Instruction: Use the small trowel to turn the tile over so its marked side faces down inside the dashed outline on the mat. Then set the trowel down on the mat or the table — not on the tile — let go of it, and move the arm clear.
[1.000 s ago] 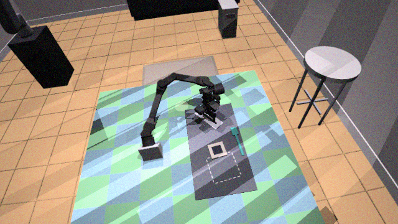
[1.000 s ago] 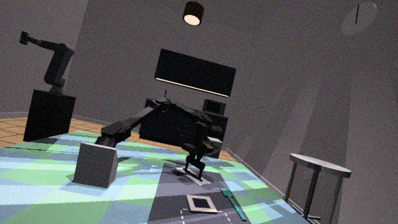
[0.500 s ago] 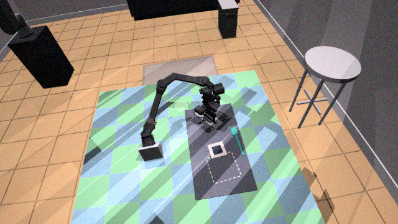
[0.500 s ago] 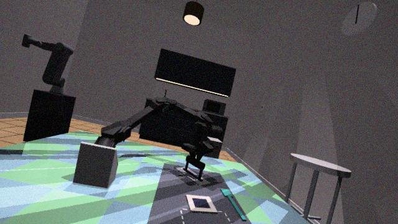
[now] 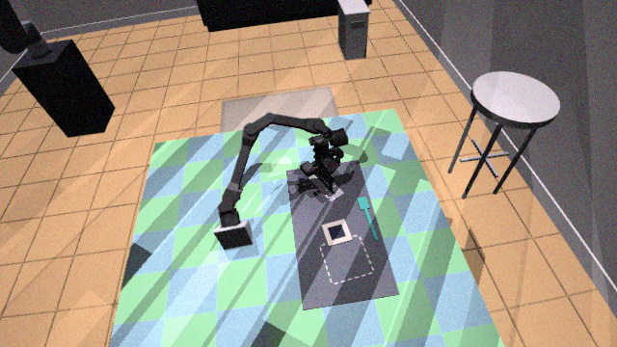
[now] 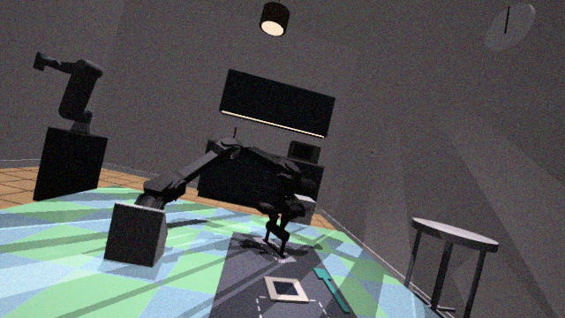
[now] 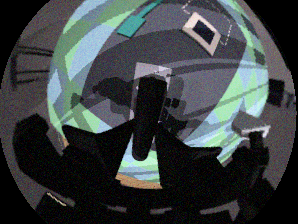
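The trowel, a light grey blade [image 5: 335, 195] [image 6: 286, 260] [image 7: 154, 68] with a raised black handle, is at the far part of the dark mat [image 5: 313, 284] [image 6: 234, 274]. My gripper [image 5: 324, 174] [image 6: 277, 221] [image 7: 145, 123] points down over it, shut on the black handle. Whether the blade touches the mat is unclear. The tile [image 5: 337, 232] [image 6: 286, 289] [image 7: 202, 32] lies flat, apart from the trowel, pale-rimmed with a dark square facing up. It lies at the far edge of the dashed outline [image 5: 353, 278], mostly outside it. The fingertips are partly hidden in the top and exterior views.
A teal spatula-shaped tool [image 5: 369, 218] [image 6: 332, 289] [image 7: 131, 26] lies along the mat's right side in the top and exterior views, beside the tile. The arm's base [image 5: 233, 235] [image 6: 134, 234] stands left of the mat. A round stool [image 5: 516, 97] [image 6: 455, 233] stands farther right.
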`<control>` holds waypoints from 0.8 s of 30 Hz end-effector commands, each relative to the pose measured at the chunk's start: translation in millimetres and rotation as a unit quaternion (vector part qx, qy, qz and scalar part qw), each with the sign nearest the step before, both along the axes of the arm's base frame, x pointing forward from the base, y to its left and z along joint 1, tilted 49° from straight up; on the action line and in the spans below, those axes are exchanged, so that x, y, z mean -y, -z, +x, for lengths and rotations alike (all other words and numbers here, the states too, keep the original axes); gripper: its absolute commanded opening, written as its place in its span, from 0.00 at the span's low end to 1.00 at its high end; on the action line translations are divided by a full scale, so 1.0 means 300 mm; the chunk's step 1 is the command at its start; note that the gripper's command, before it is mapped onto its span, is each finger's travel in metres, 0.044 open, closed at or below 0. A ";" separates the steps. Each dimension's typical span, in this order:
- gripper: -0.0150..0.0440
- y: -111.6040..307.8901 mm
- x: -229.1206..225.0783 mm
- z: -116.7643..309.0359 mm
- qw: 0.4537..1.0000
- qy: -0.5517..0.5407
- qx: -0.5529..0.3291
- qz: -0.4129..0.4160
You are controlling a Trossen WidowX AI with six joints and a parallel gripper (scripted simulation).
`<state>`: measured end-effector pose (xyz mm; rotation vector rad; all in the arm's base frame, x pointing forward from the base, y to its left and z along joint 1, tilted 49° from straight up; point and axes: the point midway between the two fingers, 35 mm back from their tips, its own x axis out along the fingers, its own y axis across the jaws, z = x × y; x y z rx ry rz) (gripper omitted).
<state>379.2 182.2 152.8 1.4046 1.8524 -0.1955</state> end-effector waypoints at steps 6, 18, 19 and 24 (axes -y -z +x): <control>0.47 0.000 -0.004 -0.004 0.990 0.089 -0.105 -0.010; 0.47 0.000 -0.004 -0.004 0.951 0.202 -0.234 -0.024; 0.47 0.000 -0.004 -0.004 0.946 0.212 -0.244 -0.025; 0.47 0.000 -0.004 -0.004 0.921 0.255 -0.294 -0.030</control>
